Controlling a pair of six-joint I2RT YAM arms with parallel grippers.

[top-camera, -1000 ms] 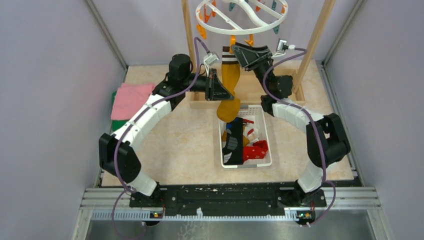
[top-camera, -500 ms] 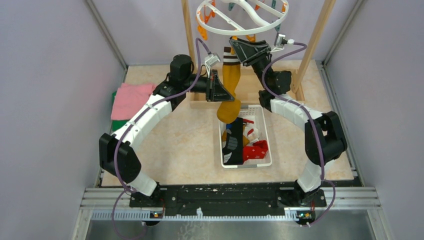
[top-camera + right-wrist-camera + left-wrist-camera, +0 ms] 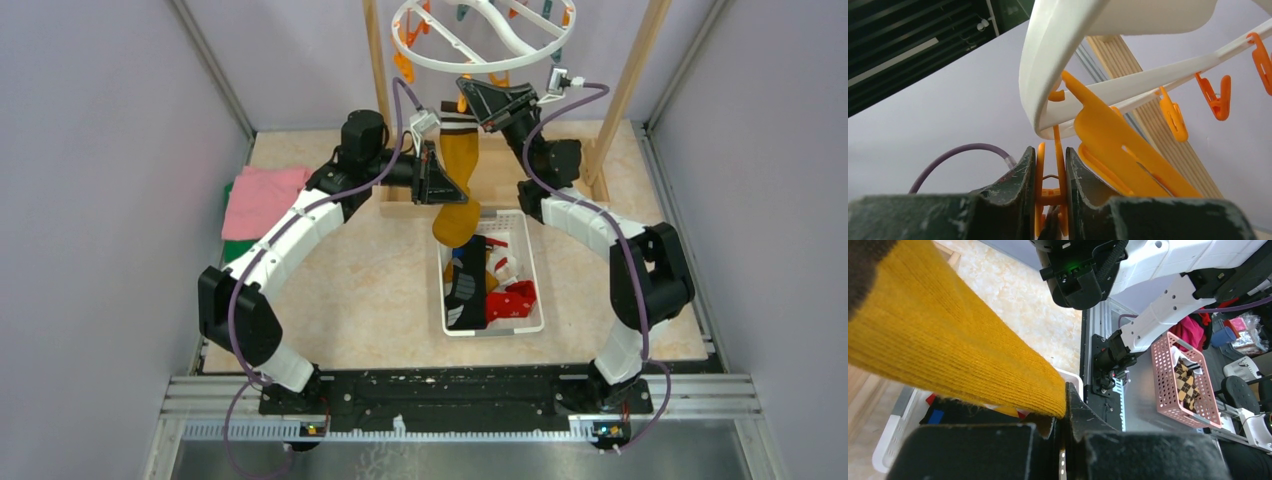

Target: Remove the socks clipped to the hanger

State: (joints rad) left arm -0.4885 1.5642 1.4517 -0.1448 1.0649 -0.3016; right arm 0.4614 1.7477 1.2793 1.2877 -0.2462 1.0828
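- The hanger [image 3: 420, 55] hangs high between the posts of the wooden frame [image 3: 628, 80], with orange clips dangling from its white ring.
- A mustard sock [image 3: 460, 165] hangs down from the ring's near edge. Its dark and white striped cuff is at the top, and its toe hangs over the far end of the white basket [image 3: 494, 331].
- The left jaws are pressed narrow on the sock's mid-length from the left. In the left wrist view, yellow knit [image 3: 948, 350] is pinched where the two black fingers [image 3: 1088, 415] meet.
- The right jaws reach up to the ring's near rim, just above the cuff. They are closed on an orange clip [image 3: 1059, 150], which the right wrist view shows squeezed between the two dark fingers [image 3: 1020, 175].
- Whether that clip is biting the cuff cannot be told.
- In the basket on the desk [image 3: 370, 300] lie a black sock with coloured patches [image 3: 466, 285] and a red sock [image 3: 512, 300].
- A folded pink cloth [image 3: 262, 198] lies at the desk's left edge.
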